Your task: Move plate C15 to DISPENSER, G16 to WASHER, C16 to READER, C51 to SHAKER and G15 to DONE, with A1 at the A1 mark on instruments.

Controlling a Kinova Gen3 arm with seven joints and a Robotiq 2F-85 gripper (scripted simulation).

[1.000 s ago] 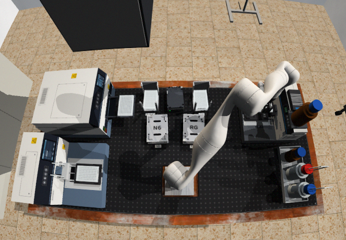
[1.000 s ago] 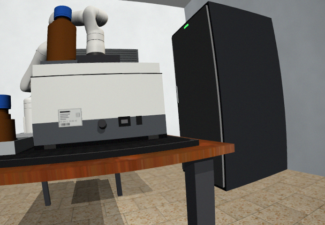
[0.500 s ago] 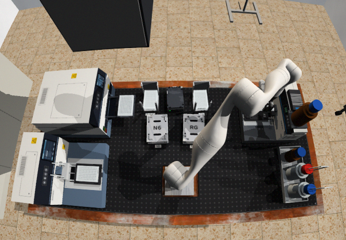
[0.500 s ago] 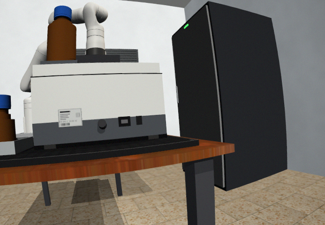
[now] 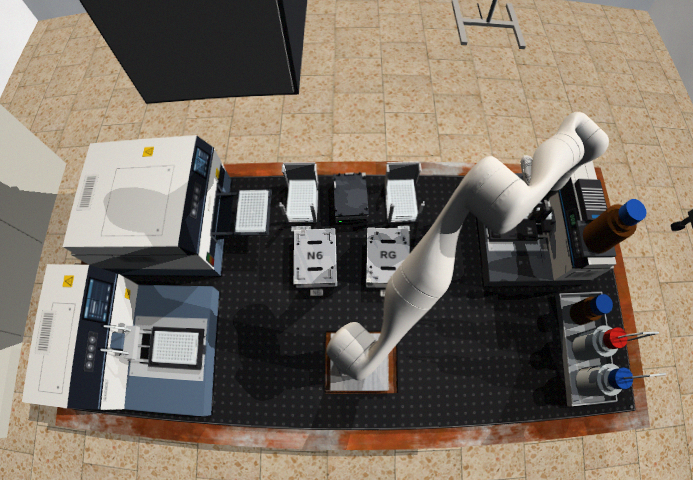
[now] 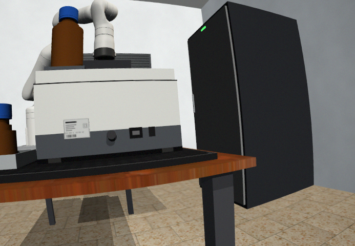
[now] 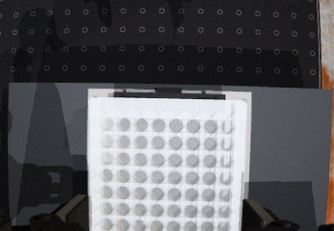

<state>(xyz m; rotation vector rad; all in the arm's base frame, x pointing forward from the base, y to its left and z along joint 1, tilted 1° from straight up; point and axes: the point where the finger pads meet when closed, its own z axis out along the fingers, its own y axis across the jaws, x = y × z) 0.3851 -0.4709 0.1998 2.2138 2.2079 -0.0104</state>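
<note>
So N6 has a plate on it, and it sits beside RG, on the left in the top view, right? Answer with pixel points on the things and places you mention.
Not quite: no plate is on N6 (image 5: 314,269). The top view shows its label and slots uncovered. It does sit beside RG (image 5: 379,269), on the left in that view.

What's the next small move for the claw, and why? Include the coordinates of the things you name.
Probably lift straight up a little, keeping the grip: the white, many-welled plate (image 7: 167,168) sits between both fingers of the claw (image 5: 540,216) (image 7: 165,215), pale nest below, and the tall white instrument housing (image 5: 561,257) (image 6: 105,101) stands close beside. Swinging sideways first might clip it.
</note>
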